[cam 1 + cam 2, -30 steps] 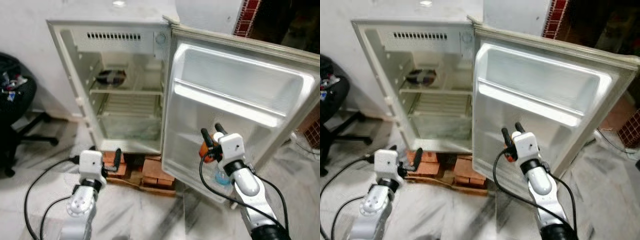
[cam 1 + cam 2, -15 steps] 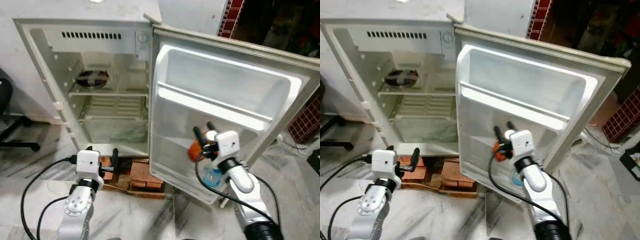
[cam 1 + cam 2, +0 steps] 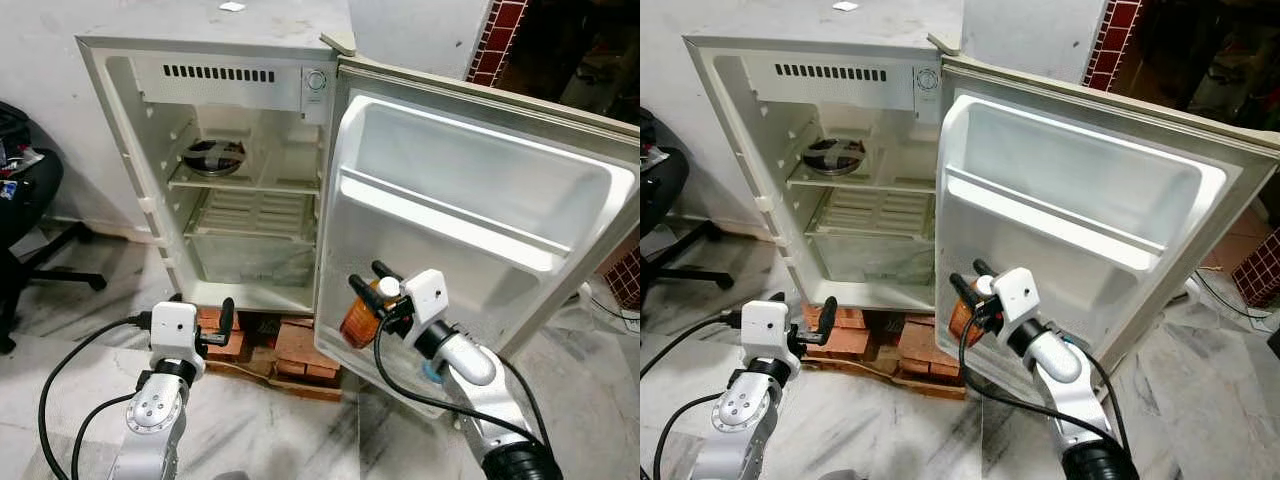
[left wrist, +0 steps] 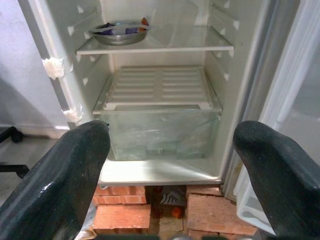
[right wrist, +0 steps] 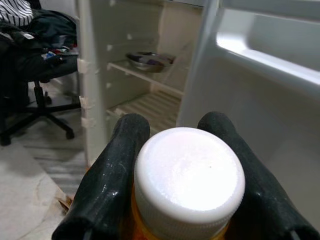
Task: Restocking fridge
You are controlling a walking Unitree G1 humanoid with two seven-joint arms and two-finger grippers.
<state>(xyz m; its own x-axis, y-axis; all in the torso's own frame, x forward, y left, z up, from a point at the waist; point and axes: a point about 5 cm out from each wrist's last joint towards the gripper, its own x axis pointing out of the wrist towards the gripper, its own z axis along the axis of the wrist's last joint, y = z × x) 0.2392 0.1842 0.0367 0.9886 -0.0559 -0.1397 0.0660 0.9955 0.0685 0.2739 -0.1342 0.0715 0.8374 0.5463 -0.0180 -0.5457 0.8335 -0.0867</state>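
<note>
A small white fridge [image 3: 240, 75] stands open, its door [image 3: 480, 215] swung out to the right. My right gripper [image 3: 365, 274] is shut on an orange bottle [image 3: 357, 325] with a white cap [image 5: 189, 175], held low in front of the door's inner face, near its hinge edge. The bottle leans away from the fridge opening. My left gripper [image 3: 202, 305] is open and holds nothing, low before the fridge's bottom. In the left wrist view its fingers [image 4: 60, 185] frame the clear crisper drawer [image 4: 162, 132]. A metal bowl [image 3: 213, 155] sits on the upper shelf.
The fridge rests on red bricks [image 3: 290, 345]. A black office chair [image 3: 25, 200] stands at the left. Black cables [image 3: 60, 400] trail over the marble floor by my left arm. Something blue [image 3: 437, 372] shows behind my right arm, low at the door.
The camera has shifted. My right gripper has carried the orange bottle left along the door, toward its hinge edge. The left arm has stayed put.
</note>
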